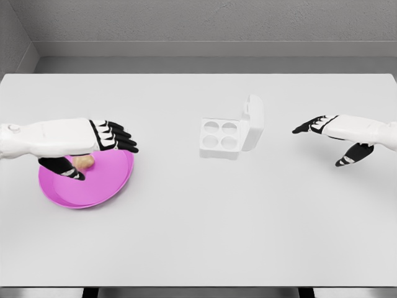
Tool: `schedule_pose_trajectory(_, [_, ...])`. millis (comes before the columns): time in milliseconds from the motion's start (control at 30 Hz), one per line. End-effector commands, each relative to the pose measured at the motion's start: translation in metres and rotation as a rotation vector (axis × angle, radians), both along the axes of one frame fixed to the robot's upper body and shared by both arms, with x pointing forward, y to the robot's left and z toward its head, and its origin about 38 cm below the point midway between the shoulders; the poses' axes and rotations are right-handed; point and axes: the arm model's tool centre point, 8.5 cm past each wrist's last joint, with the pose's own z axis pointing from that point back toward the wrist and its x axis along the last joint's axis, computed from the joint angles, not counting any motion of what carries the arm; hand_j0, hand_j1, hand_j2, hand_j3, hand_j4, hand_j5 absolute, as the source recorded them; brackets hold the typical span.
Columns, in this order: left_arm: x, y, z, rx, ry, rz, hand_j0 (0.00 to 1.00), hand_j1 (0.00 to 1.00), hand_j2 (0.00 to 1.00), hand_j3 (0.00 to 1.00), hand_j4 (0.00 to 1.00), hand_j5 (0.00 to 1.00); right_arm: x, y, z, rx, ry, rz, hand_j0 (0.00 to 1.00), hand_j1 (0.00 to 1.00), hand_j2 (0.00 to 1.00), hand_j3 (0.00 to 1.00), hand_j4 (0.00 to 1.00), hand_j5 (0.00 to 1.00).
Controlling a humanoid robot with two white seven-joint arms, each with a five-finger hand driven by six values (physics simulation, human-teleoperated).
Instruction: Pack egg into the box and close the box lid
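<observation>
A tan egg [84,162] lies in a pink plate [102,186] at the left of the table. My left hand [99,152] hovers over the plate with fingers spread, its thumb reaching down beside the egg; the fingers hold nothing. A white egg box [221,138] with four empty round wells stands mid-table, its lid [254,123] raised upright on the right side. My right hand [329,138] floats open to the right of the box, well apart from it.
The white table [198,236] stretches wide around the box and plate. A grey wall runs behind its far edge.
</observation>
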Motion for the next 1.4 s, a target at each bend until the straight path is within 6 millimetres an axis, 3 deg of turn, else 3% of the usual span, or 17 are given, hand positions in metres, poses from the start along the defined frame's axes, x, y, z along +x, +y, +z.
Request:
schedule_pose_trajectory(0, [-0.002,-0.001,-0.007,0.015,0.024,-0.005,1.00,1.00,1.00,1.00,1.00,1.00,0.001,-0.002,0.002,-0.008,-0.013,-0.007,1.00,1.00,1.00,1.00,1.00,1.00])
schedule_pose_trajectory(267, [-0.006,0.001,-0.009,-0.024,0.063,0.001,1.00,1.00,1.00,1.00,1.00,1.00,0.002,-0.001,0.004,-0.012,-0.018,-0.003,1.00,1.00,1.00,1.00,1.00,1.00])
schedule_pose_trajectory(500, [0.004,0.019,-0.010,0.156,-0.010,0.101,1.00,1.00,1.00,1.00,1.00,1.00,0.006,-0.004,0.010,-0.005,-0.035,-0.017,1.00,1.00,1.00,1.00,1.00,1.00])
schedule_pose_trajectory(733, [0.005,0.013,0.001,0.154,-0.059,0.041,1.00,1.00,1.00,1.00,1.00,1.00,0.005,-0.005,0.008,-0.027,-0.023,-0.011,1.00,1.00,1.00,1.00,1.00,1.00])
schedule_pose_trajectory(933, [0.010,0.013,-0.002,0.137,-0.037,0.088,1.00,1.00,1.00,1.00,1.00,1.00,0.009,-0.012,0.013,-0.019,-0.034,-0.038,1.00,1.00,1.00,1.00,1.00,1.00])
schedule_pose_trajectory(1000, [0.013,0.015,-0.018,0.160,0.027,0.175,1.00,1.00,1.00,1.00,1.00,1.00,0.010,-0.015,0.014,-0.019,-0.037,-0.044,1.00,1.00,1.00,1.00,1.00,1.00])
schedule_pose_trajectory(1167, [0.023,0.029,-0.028,0.192,0.062,0.302,1.00,1.00,1.00,1.00,1.00,1.00,0.011,-0.008,0.015,-0.016,-0.041,-0.028,1.00,1.00,1.00,1.00,1.00,1.00])
schedule_pose_trajectory(1367, [0.025,0.036,-0.039,0.211,0.092,0.329,1.00,1.00,1.00,1.00,1.00,1.00,0.010,-0.003,0.016,-0.014,-0.046,-0.013,1.00,1.00,1.00,1.00,1.00,1.00])
